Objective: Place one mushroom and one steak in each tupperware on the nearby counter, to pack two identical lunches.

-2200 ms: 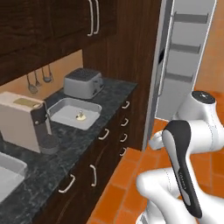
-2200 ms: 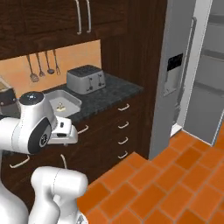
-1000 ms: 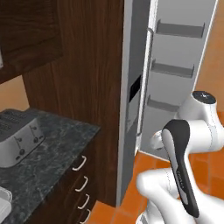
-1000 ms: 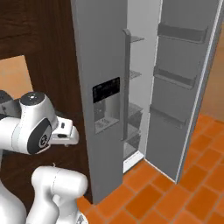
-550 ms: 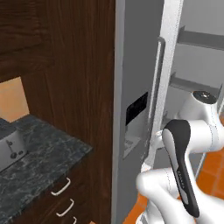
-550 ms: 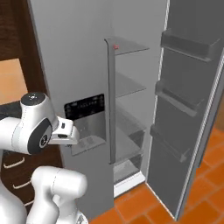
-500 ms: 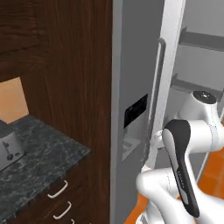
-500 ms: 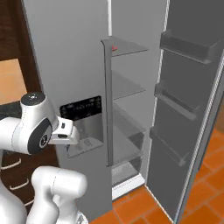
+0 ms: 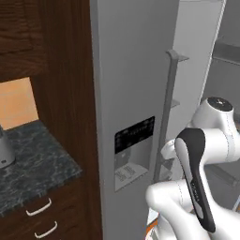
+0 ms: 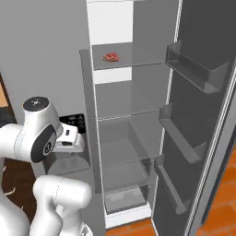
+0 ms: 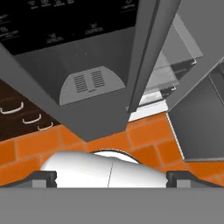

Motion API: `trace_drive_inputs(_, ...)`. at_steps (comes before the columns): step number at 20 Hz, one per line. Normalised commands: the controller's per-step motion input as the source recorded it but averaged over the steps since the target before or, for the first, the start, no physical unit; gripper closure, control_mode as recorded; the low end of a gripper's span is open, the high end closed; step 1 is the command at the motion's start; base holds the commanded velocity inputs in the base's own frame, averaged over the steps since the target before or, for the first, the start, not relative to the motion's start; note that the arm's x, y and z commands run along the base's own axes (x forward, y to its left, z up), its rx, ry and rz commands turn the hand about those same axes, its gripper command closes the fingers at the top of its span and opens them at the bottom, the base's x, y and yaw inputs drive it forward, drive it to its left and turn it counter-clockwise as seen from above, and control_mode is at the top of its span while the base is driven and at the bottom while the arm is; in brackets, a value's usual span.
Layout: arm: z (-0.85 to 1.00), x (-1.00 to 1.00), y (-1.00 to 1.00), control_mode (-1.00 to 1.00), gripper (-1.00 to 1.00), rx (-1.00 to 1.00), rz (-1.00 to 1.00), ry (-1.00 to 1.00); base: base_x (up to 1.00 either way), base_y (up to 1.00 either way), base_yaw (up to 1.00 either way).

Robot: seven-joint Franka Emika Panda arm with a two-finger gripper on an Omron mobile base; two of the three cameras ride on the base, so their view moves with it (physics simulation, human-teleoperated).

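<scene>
Right base view looks into the open fridge (image 10: 133, 138), where the steak (image 10: 111, 57) lies near the left edge of the top shelf (image 10: 129, 57), cold storage being where raw meat is kept until packing. Hand view shows the gripper (image 11: 111, 178) with its tips spread wide and nothing between them, pointing down at the orange tile floor (image 11: 26, 151), presumably parked for travel. The counter (image 9: 33, 166) sits left of the fridge.

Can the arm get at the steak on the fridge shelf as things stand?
Probably, though not from this pose. The steak lies on an upper shelf behind an open door, nothing in front. The gripper points down at the floor, open and empty.
</scene>
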Motion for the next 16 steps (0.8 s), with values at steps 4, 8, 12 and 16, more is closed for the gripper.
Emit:
trace_drive_inputs(4,0.0,0.0,0.0,1.0,-1.0,0.0,0.0,0.0,0.05,-0.56,0.42)
trace_drive_inputs(8,0.0,0.0,0.0,1.0,-1.0,0.0,0.0,0.0,0.14,-0.31,0.31)
trace_drive_inputs(12,0.0,0.0,0.0,1.0,-1.0,0.0,0.0,0.0,0.12,-0.2,0.35)
trace_drive_inputs(16,0.0,0.0,0.0,1.0,-1.0,0.0,0.0,0.0,0.22,-0.24,0.39)
